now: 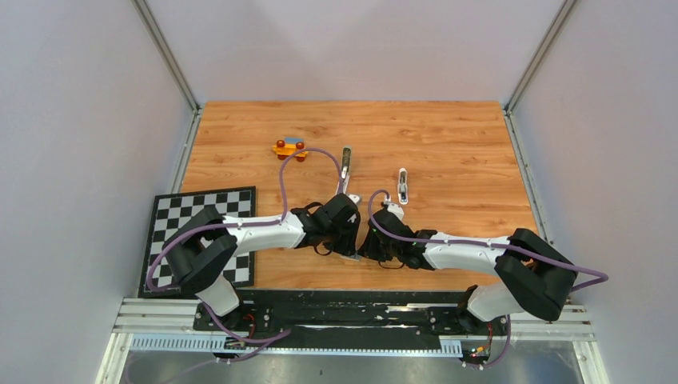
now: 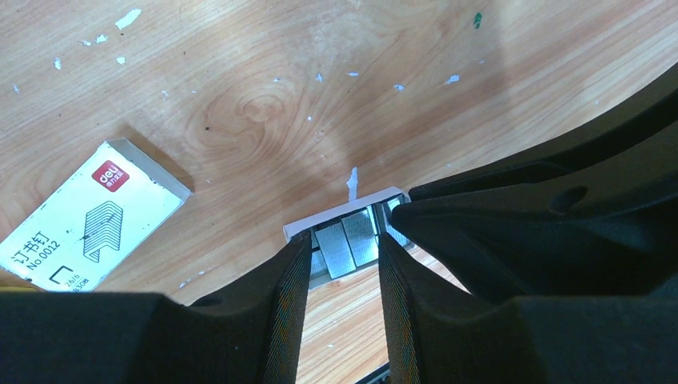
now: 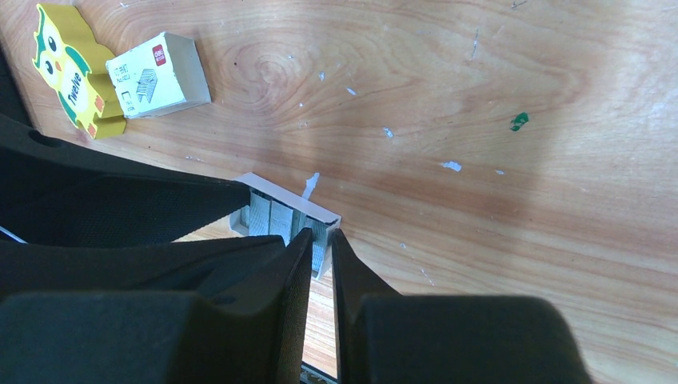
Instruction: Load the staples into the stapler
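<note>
Grey ridged staples [image 2: 357,244] lie in a white tray [image 2: 344,210] at mid near edge of the bench [image 1: 448,144]. Right gripper [image 3: 321,234] pinches the tray's end. Left gripper [image 2: 344,238] sits astride, grip unclear. Top view hides most of the tray.

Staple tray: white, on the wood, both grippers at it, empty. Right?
Not empty: the left wrist view shows silver staples lying in the staple tray. It is on the wood table, with the left gripper and right gripper at it.

Top view looks down from behind; close wrist views share staples [image 2: 345,244].
</note>
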Tool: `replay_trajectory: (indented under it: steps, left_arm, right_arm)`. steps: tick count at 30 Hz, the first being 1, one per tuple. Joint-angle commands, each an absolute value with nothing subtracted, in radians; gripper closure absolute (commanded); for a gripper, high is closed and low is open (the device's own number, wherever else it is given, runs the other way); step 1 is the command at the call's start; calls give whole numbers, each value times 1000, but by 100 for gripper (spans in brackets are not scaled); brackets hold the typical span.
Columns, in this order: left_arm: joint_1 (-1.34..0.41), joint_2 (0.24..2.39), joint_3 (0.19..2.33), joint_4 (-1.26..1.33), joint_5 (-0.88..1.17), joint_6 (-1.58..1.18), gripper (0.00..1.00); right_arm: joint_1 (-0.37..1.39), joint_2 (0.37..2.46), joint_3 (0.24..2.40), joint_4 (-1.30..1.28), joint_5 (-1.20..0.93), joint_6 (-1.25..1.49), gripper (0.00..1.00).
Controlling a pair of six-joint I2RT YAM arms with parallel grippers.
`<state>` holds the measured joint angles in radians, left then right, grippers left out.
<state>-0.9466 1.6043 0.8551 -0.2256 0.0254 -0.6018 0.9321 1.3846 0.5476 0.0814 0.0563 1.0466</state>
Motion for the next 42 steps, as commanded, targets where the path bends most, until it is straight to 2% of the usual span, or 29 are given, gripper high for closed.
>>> replay_trajectory:
  steps: [1,42]
  left_arm:
    - [-962,1627,885,-242,2,-598,61]
    - [-988,1665,948,-363,-135,-559,66]
  right_arm:
    - [955,1390,546,30,75,1026,83]
    - [956,1387,545,26,81,1027,83]
